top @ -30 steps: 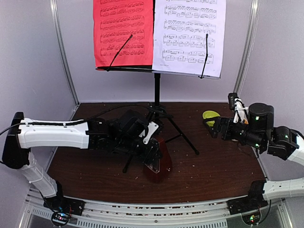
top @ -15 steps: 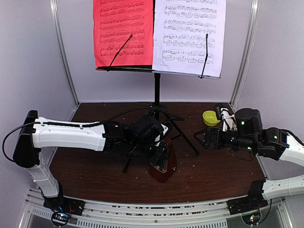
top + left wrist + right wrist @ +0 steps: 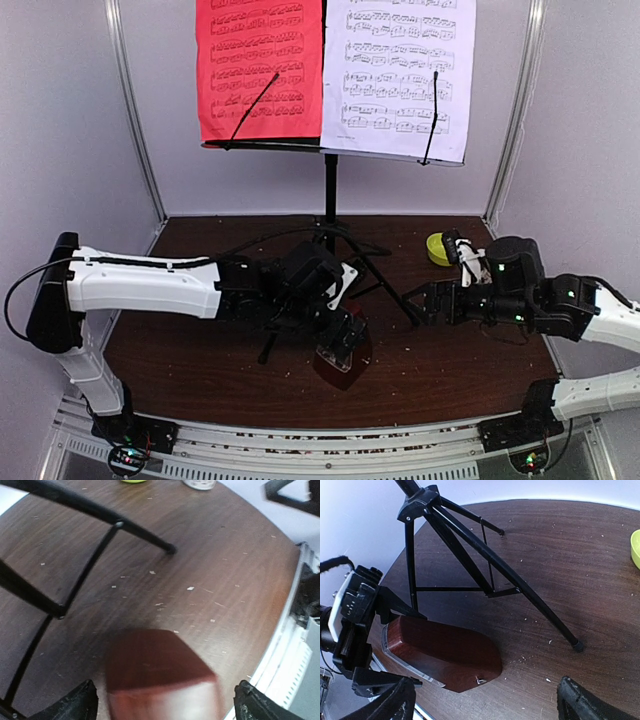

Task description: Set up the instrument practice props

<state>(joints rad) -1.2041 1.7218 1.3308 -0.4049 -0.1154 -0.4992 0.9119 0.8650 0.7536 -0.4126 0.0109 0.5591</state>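
1. Left gripper [image 3: 165, 695] – jaws spread wide, straddling the metronome's [image 3: 445, 652] narrow top end without pinching it.
2. The metronome seems to stand upright before the music stand's [image 3: 470, 555] legs, narrow end up – the right gripper [image 3: 485, 690] also agape, farther off.

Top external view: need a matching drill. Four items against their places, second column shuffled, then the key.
Items
A. red sheet
B. white sheet
C. metronome
D. yellow-green bowl

Places
1. table, far right side
2. left half of the stand desk
3. on the table, inside the open left tool
4. right half of the stand desk

Pairs: A-2, B-4, C-3, D-1
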